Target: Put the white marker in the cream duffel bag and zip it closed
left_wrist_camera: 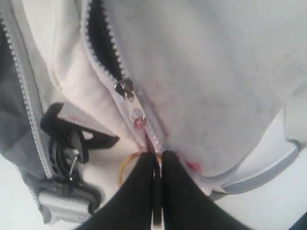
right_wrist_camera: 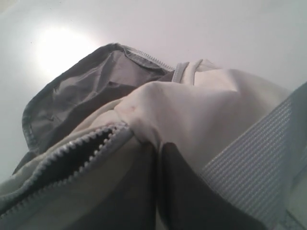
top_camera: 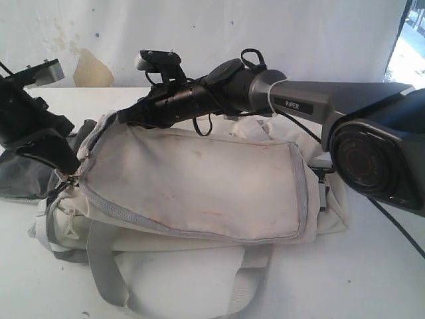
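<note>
The cream duffel bag (top_camera: 199,179) lies on its side across the table, its large panel facing up. At the bag's left end my left gripper (top_camera: 66,166) is shut on the reddish pull cord (left_wrist_camera: 142,125) that hangs from the metal zipper slider (left_wrist_camera: 125,88). Past the slider the zipper (left_wrist_camera: 103,43) gapes open onto dark lining. My right gripper (top_camera: 125,117) reaches across from the right to the bag's far left corner. There it is shut on a fold of cream fabric (right_wrist_camera: 158,110) beside the open zipper teeth (right_wrist_camera: 72,151). The white marker is out of view.
A grey flap of lining (top_camera: 23,176) spreads on the table left of the bag. Webbing straps (top_camera: 99,266) trail toward the front edge. A black clip and buckle (left_wrist_camera: 67,143) sit beside the left fingers. The right arm's body (top_camera: 372,146) fills the right side.
</note>
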Tool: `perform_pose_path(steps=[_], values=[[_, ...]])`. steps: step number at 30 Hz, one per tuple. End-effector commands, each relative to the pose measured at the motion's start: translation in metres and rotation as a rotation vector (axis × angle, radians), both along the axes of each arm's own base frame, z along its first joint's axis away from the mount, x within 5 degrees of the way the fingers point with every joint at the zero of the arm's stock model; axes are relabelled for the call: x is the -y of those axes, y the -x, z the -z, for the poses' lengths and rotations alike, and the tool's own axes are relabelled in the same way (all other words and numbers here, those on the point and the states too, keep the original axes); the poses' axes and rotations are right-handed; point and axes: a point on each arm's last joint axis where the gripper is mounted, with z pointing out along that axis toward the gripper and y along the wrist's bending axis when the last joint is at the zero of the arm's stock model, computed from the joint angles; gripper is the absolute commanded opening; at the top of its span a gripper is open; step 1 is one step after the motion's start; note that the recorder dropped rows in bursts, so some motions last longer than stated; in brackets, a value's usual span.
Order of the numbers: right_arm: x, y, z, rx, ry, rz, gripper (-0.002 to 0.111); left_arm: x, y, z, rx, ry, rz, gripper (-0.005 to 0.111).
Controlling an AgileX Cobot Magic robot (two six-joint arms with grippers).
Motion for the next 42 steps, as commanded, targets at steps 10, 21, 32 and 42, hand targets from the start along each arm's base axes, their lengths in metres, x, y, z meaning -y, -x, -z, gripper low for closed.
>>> perform_pose_path(steps=[10,21,32,42], values=[[0.008,-0.005,-0.006,-0.040,0.004,0.006,0.000,0.012,0.067,-0.004,-0.110,0.210,-0.073,0.000],[0.009,-0.003,-0.004,-0.082,0.022,0.002,0.000,0.025,0.118,0.032,-0.121,0.473,0.011,0.000],[0.007,0.008,-0.002,-0.148,0.035,-0.102,0.039,0.021,0.113,0.045,-0.092,0.409,-0.137,0.053],[0.027,0.022,-0.041,-0.245,0.223,-0.034,0.058,0.012,0.101,0.021,-0.158,0.258,-0.154,0.081]])
